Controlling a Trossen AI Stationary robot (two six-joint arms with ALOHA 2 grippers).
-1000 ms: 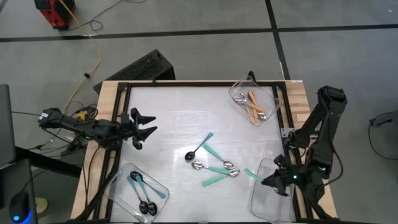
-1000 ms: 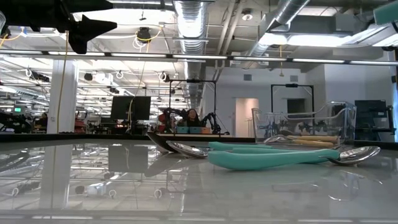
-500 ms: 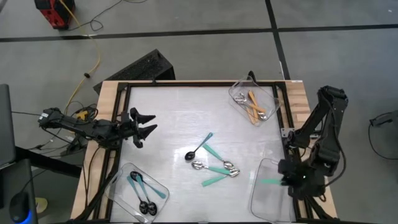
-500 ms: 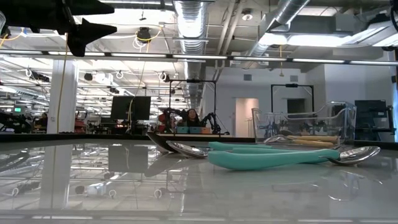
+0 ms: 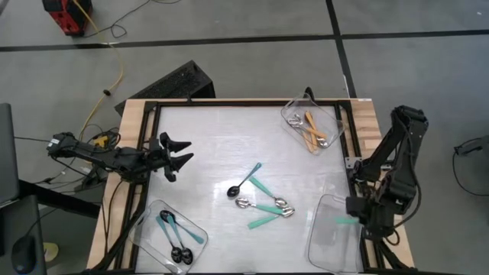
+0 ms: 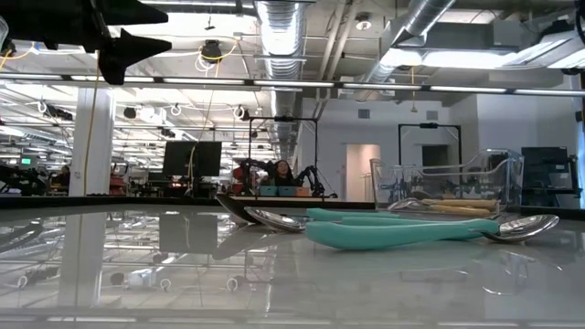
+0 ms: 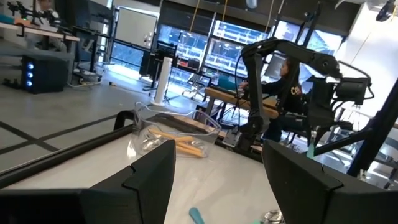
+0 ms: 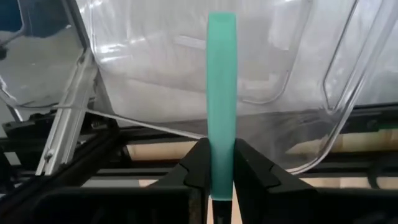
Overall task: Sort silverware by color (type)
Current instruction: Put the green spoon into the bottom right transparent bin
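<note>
Right gripper (image 8: 217, 180) clamped on wide teal-handled spoon (image 8: 221, 93), over clear plastic tray (image 5: 328, 238) (desk's 4 o'clock corner); left gripper (image 5: 182, 152) apart.

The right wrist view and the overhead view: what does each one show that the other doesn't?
Only the right wrist view shows the right gripper pinching a teal spoon by its handle. Only the overhead view shows the left gripper open over the table's left edge, loose spoons mid-table, the blue spoons' tray and the orange spoons' tray. Both show the clear tray under the teal spoon.
</note>
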